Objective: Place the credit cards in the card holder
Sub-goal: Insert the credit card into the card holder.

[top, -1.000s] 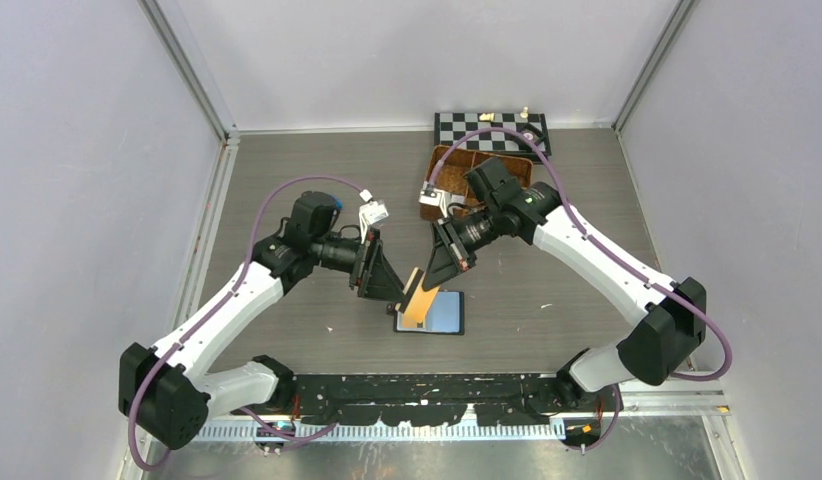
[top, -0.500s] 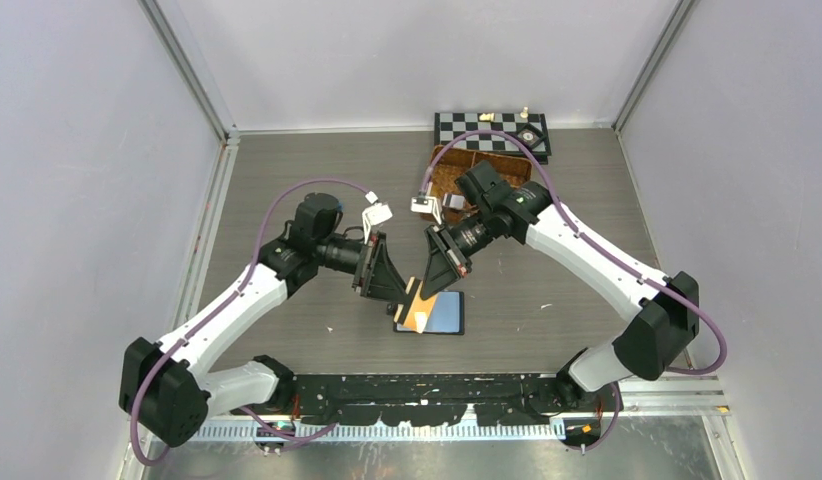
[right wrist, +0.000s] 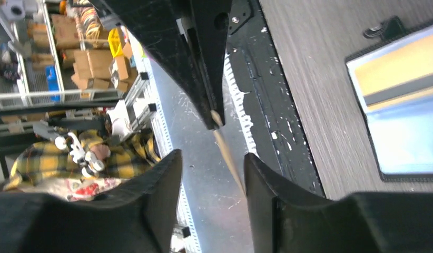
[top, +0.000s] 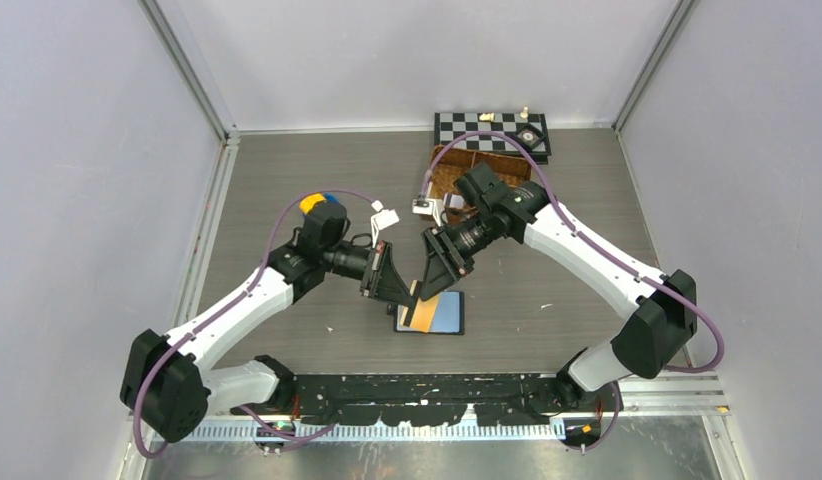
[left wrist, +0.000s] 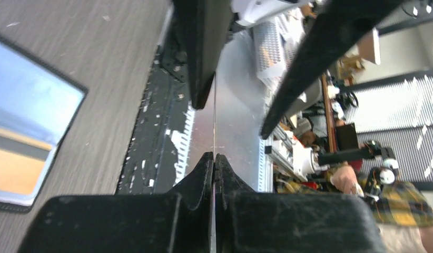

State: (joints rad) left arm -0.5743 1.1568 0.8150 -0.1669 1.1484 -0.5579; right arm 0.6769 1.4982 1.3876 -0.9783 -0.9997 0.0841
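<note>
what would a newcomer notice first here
Two arms meet nose to nose at mid-table: the left gripper is shut on a tan-orange card held on edge, which stands between the open jaws of the right gripper. Just beneath lies the black card holder, open with pale blue sleeves up. At the far edge sit a checkerboard and a brown wicker basket.

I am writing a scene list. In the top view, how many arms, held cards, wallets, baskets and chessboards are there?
Arms: 2
Held orange card: 1
Open wallet: 1
Wicker basket: 1
Chessboard: 1
Total: 6
</note>
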